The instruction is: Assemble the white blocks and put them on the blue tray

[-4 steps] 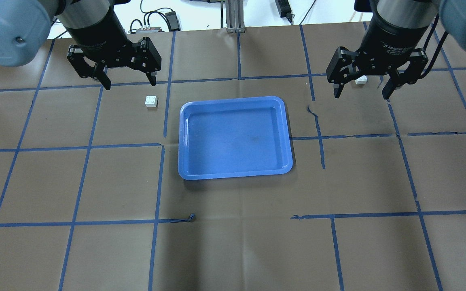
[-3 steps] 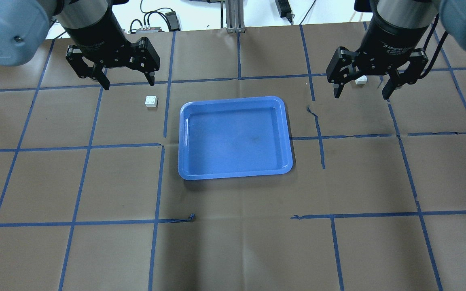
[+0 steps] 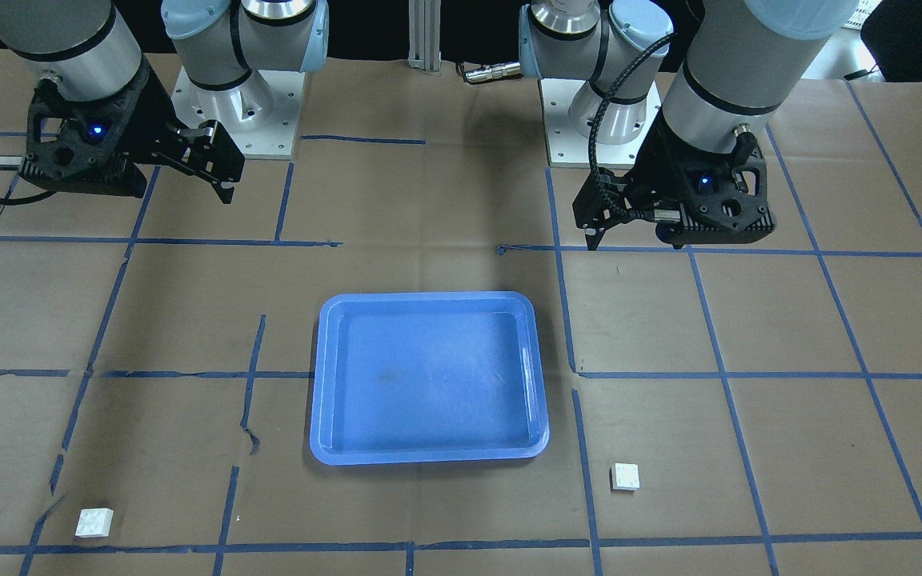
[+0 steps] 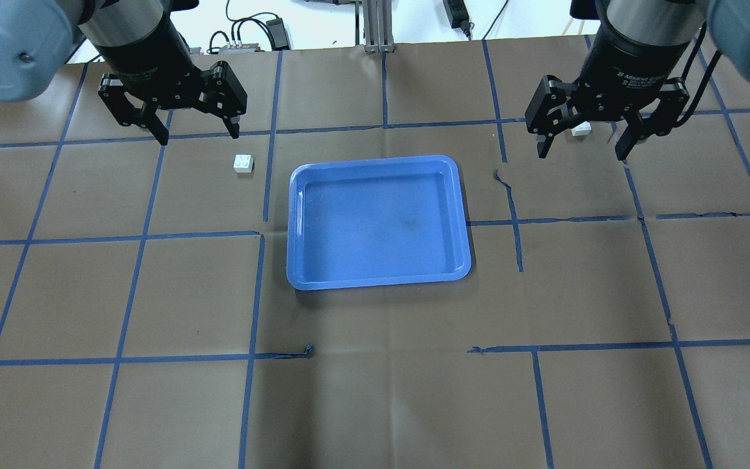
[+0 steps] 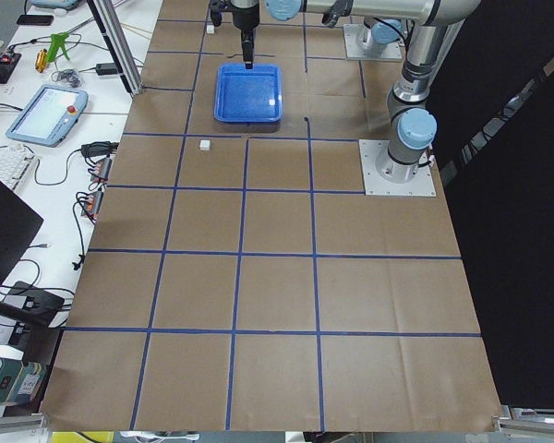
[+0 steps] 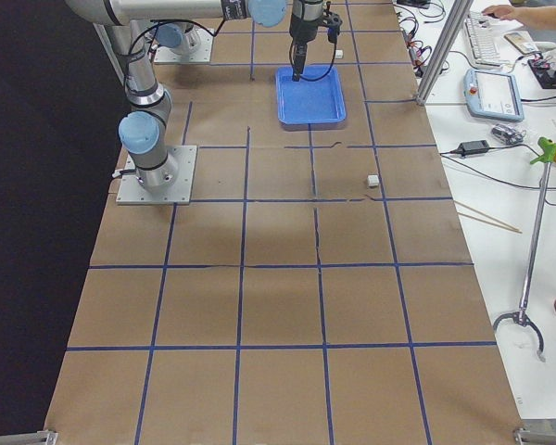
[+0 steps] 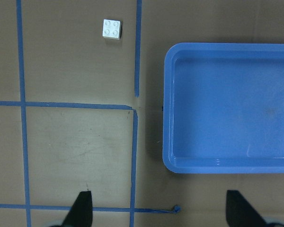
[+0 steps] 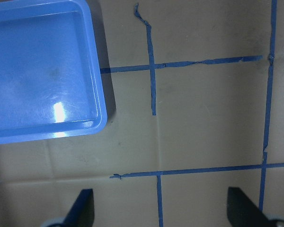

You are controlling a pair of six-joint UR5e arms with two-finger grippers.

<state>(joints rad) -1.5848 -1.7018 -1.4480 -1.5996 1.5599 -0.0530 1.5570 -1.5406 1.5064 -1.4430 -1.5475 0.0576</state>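
Note:
The blue tray lies empty at the table's middle, also in the front view. One white block sits left of the tray's far corner; it also shows in the left wrist view and the front view. My left gripper hovers open and empty, just beyond this block and to its left. The other white block lies far right, partly hidden behind my right gripper, which hovers open and empty over it. It also shows in the front view.
Brown paper with a blue tape grid covers the table. Cables and a power adapter lie beyond the far edge. The side views show a teach pendant and a keyboard on the white bench beside the table.
My left gripper has drifted slightly to the left and away from the white block, still open. The right gripper, blocks and tray have not moved.

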